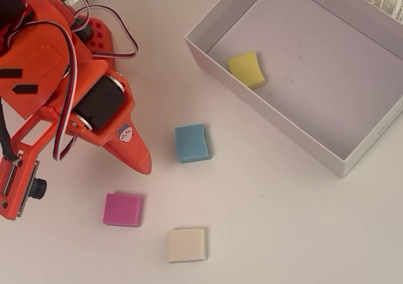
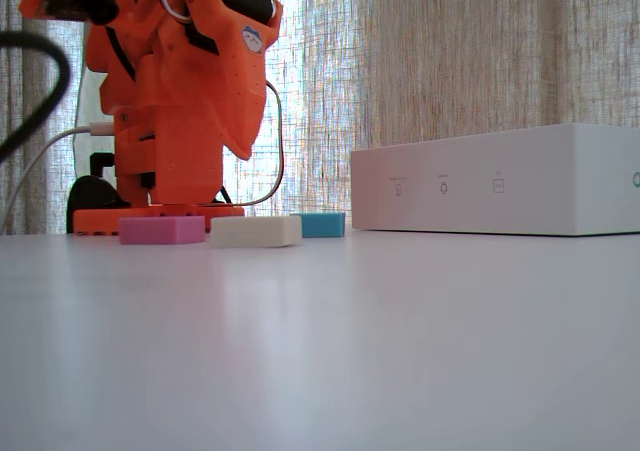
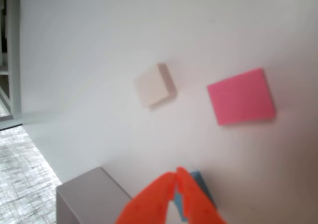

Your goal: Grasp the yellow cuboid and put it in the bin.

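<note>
The yellow cuboid (image 1: 246, 68) is already sat inside the bin (image 1: 264, 104), well off to the right of the gripper (image 3: 176, 173) in the overhead view. The gripper is pinched closed, nothing held. The cuboid is only shown overhead; the fixed view's bin wall hides it.

A home, judging by the sheer curtains (image 2: 450, 61).

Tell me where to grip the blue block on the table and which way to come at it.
Grip the blue block across two opposite side faces, coming straight down from above. It lies flat and low on the table, so only its thin sides offer parallel faces. Nothing touches it; the bin and the gripper stand apart from it, so its sides look reachable.
</note>
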